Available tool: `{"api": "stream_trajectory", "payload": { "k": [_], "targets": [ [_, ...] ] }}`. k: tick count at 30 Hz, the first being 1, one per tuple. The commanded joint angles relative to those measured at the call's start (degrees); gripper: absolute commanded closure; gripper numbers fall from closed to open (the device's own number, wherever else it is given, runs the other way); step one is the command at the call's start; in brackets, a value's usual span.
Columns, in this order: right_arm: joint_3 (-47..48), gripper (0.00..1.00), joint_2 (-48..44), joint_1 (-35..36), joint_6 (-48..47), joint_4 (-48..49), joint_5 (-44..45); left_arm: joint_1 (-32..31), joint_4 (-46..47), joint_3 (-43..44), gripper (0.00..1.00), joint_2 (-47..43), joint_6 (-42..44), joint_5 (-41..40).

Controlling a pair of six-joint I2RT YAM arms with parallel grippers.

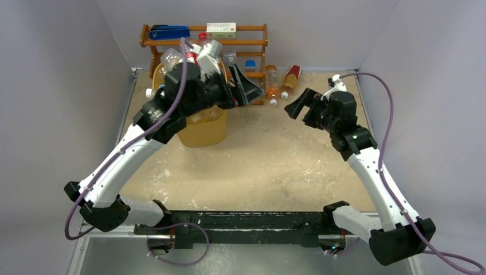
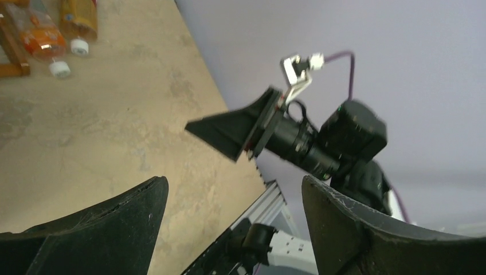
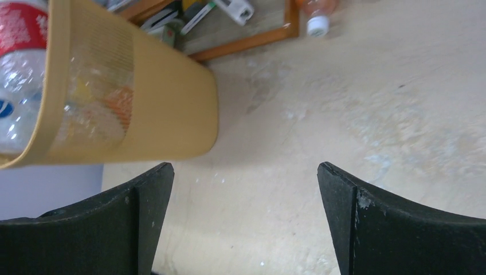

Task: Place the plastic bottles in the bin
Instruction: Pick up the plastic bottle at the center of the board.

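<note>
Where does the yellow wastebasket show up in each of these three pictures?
Top external: the bin stands left of centre, in front of the wooden rack.
Left wrist: not in it.
Right wrist: the bin fills the upper left, slanted in the picture, with bottles visible inside.
Shared landmark: the orange bottle with a white cap, lying beside the rack.

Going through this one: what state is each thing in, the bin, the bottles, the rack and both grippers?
bin: upright, heaped past its rim.
bottles in the bin: piled, sticking out above the top.
orange bottle: lying on the table by the rack, capped, not binned.
red-and-orange bottle: lying beside it, capped, not binned.
rack: upright, holding stationery.
left gripper: open, empty.
right gripper: open, empty.
</note>
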Motion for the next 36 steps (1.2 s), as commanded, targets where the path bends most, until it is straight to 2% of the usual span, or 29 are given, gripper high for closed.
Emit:
{"api": "stream_trajectory", "payload": {
  "k": [1, 8, 15, 24, 30, 36],
  "targets": [
    [3.3, 0.04, 4.0, -5.1, -4.9, -0.9, -1.0, -6.5, -1.2, -3.8, 0.14, 0.1, 4.3, -7.5],
    [10.7, 0.13, 18.3, -8.5, -8.6, 4.5, 0.2, -10.4, -0.5, -18.1, 0.13, -4.6, 5.0, -11.3],
    [25.0, 0.2, 36.3, -9.6, -12.0, 5.9, 2.5, -11.1, -0.8, -31.1, 0.13, -9.8, 4.9, -14.5],
    [39.7, 0.25, 56.3, -9.8, -11.4, 6.4, 2.5, -11.1, 1.4, -40.8, 0.11, -14.6, 3.1, -15.1],
    [45.3, 0.28, 63.2, -9.8, -9.6, 6.5, 1.8, -11.1, 3.1, -44.7, 0.11, -14.8, 2.0, -13.7],
    [45.6, 0.33, 67.1, -9.8, -6.9, 7.8, 0.0, -11.1, 3.4, -44.6, 0.11, -13.7, 2.7, -14.3]
  ]
}}
